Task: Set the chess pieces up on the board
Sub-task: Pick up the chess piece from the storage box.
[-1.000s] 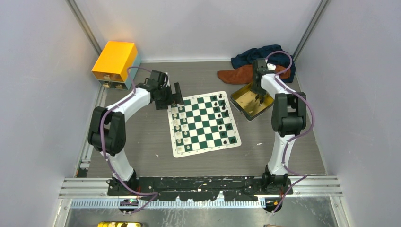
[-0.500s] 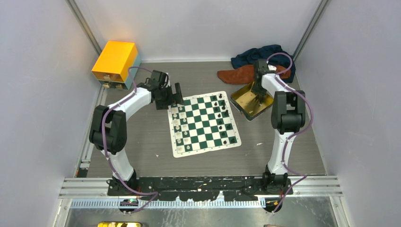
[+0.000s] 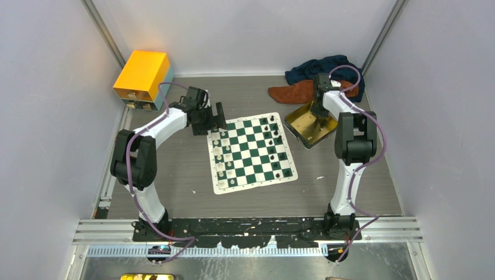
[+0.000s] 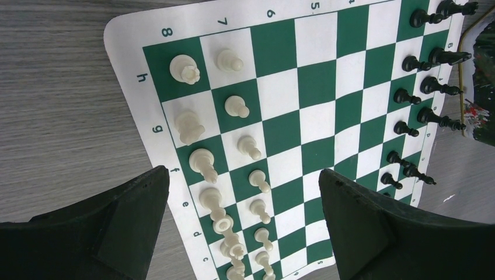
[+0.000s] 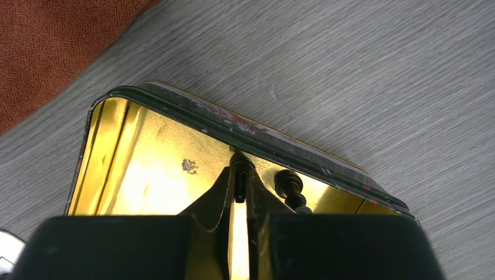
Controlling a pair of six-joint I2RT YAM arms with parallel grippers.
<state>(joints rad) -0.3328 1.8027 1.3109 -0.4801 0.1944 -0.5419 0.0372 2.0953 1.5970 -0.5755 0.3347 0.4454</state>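
Down in the tin [image 5: 175,106], right gripper [image 5: 240,195] is pinched tight on a black piece [image 5: 240,163], likely bound for the board [image 4: 125,52], whose ranks look almost filled; left gripper [image 4: 242,175] hangs wide open, empty, above white's side.

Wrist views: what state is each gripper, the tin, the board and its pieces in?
left gripper: open, above the board
right gripper: shut on held black piece, inside the tin
tin: lidless, with a loose black piece inside
white pieces: standing, two rows
black pieces on the board: standing
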